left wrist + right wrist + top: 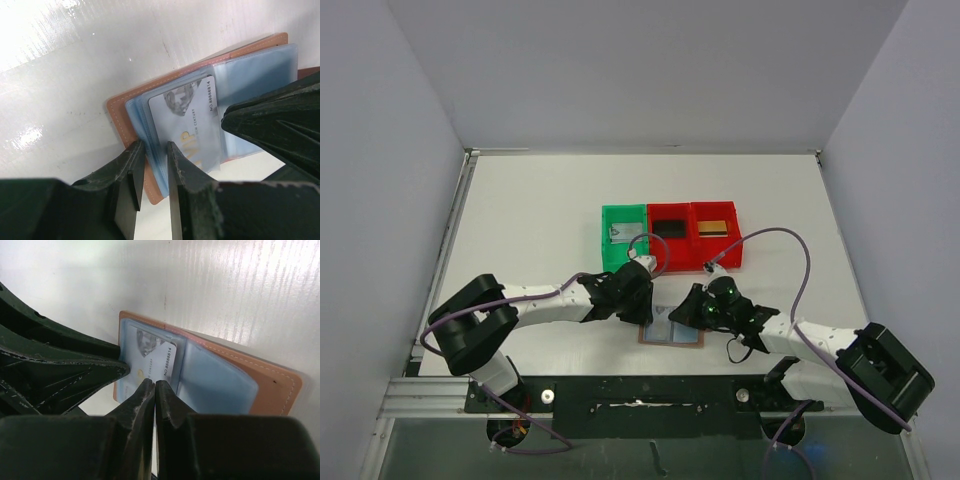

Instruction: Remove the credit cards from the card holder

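Two end effectors are crowding onto one open card holder [672,334] lying flat on the counter [520,220], and that crowding is where the trouble could start. The right end effector [153,385] is pinched fully together, and its tips seem to be biting the near edge of the silver-grey credit card [161,358], which is sitting half-tucked in a blue-grey pocket just ahead of it. With such a thin bite on a slick card, it could slip free as soon as the arm starts pulling. The clear sleeve could also get caught in the pinch and drag the whole holder along. The left end effector [154,147] is closed to a narrow gap around the holder's edge, leather on one side and sleeves on the other, apparently anchoring it. If that clamp is also trapping the card's corner, the two arms would be pulling against each other. Both wrists are tipping steeply downward, and the forearms are reaching in low from opposite sides, so the tips are nearly meeting over the holder. A sideways pull risks knocking one end effector into the other. Well beyond both, the green bin [623,208] and the red bins [691,240] are each showing what looks like a card inside.
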Robot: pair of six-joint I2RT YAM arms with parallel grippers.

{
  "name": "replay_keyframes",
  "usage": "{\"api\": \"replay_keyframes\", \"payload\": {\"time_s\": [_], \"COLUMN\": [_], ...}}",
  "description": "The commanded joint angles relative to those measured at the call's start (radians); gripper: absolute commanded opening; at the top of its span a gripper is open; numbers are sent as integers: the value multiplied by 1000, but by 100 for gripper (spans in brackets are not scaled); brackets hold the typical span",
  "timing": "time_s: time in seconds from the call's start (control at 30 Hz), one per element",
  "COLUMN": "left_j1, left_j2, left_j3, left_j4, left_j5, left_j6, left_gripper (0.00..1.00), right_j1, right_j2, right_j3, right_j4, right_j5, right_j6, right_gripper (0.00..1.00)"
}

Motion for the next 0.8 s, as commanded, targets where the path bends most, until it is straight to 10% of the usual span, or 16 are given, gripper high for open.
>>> {"api": "replay_keyframes", "payload": {"time_s": [0.0, 0.2, 0.77], "left_j1": [-6, -5, -29], "left_j2": [-6, -23, -94], "left_j3": [8, 12, 95], "left_j4": [-52, -50, -112], "left_j5": [-21, 4, -46], "left_j6": [21, 28, 22], "left_gripper": [21, 23, 37], "right_j1": [-11, 17, 27], "right_j2": [-25, -11, 27], "right_j3": [-4, -6, -8], "right_j4": [29, 29, 15], "right_j5": [-5, -6, 46], "right_j6": [12, 12, 50], "right_gripper": [9, 30, 22]}}
